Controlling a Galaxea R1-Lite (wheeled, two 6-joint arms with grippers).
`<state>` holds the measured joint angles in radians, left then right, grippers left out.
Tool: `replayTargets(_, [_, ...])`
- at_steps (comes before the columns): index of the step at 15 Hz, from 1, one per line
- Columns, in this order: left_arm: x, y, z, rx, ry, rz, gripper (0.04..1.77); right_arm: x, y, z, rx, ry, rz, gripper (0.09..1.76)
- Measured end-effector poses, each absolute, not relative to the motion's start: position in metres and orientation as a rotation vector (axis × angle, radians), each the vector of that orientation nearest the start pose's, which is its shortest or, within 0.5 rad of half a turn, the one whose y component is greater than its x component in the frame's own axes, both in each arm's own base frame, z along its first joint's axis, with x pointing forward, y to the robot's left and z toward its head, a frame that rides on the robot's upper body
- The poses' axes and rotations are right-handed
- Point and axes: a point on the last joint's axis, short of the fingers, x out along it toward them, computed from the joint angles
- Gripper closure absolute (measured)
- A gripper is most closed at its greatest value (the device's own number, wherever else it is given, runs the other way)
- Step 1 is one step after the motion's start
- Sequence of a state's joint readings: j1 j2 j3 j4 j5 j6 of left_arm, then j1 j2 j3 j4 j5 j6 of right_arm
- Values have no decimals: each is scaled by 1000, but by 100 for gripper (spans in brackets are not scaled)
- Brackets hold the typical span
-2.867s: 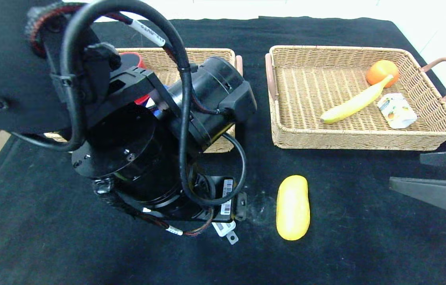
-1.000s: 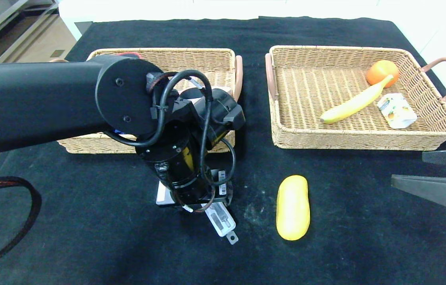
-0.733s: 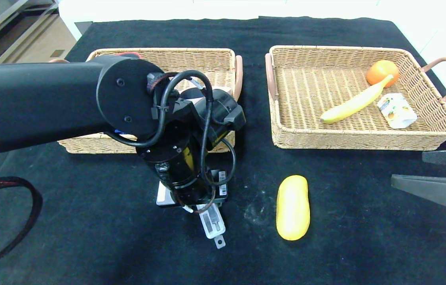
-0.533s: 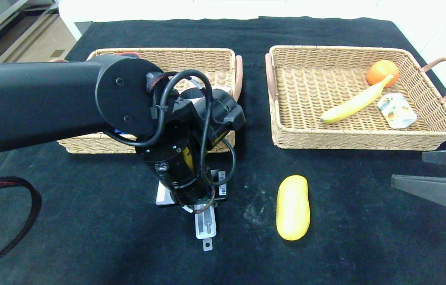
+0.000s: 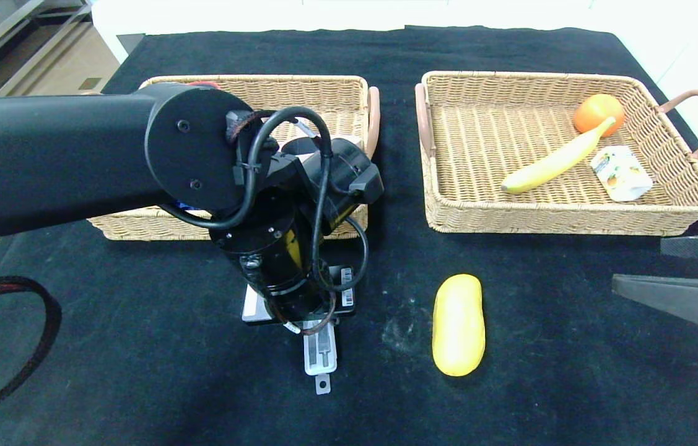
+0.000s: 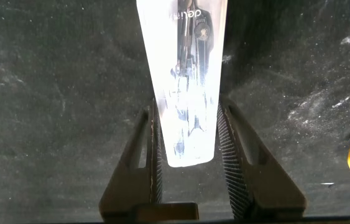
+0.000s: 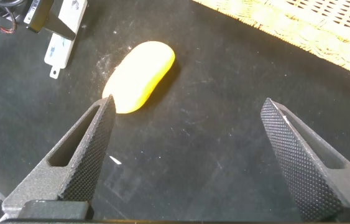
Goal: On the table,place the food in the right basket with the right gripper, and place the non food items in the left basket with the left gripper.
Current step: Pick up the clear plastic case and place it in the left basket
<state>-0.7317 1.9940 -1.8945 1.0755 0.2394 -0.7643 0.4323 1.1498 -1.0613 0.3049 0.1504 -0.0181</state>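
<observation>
The slim white clear-topped case (image 5: 320,353) lies on the black table (image 5: 138,371) in front of the left basket (image 5: 324,87). My left gripper (image 6: 187,109) points down over it, its fingers (image 6: 154,143) pressed against both long sides of the case (image 6: 184,81). In the head view the wrist hides most of the case. The yellow mango-like oval (image 5: 458,324) lies on the table to the right of the case. My right gripper (image 5: 636,263) is open and empty at the right edge, apart from the oval (image 7: 138,76).
The right basket (image 5: 571,222) holds a banana (image 5: 553,162), an orange (image 5: 596,113) and a drink carton (image 5: 621,173). My left arm covers most of the left basket; a red rim (image 5: 203,84) shows at its back. A black cable (image 5: 26,359) loops at the left.
The left arm came down over the case. Then the case's free end swung from pointing right-front to straight front, in line with the left fingers. The right gripper has not moved.
</observation>
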Motion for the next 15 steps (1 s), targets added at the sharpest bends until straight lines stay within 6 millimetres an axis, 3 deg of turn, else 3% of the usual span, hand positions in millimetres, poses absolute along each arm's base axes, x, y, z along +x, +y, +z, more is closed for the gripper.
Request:
replayTargets(9, [226,-227,260,-67,1047,-41,119,137,67,294,-74,392,580,14])
replayTargets(15, [208,-212,289,35,914,-91,119,137,67,294,-74,392,582,14])
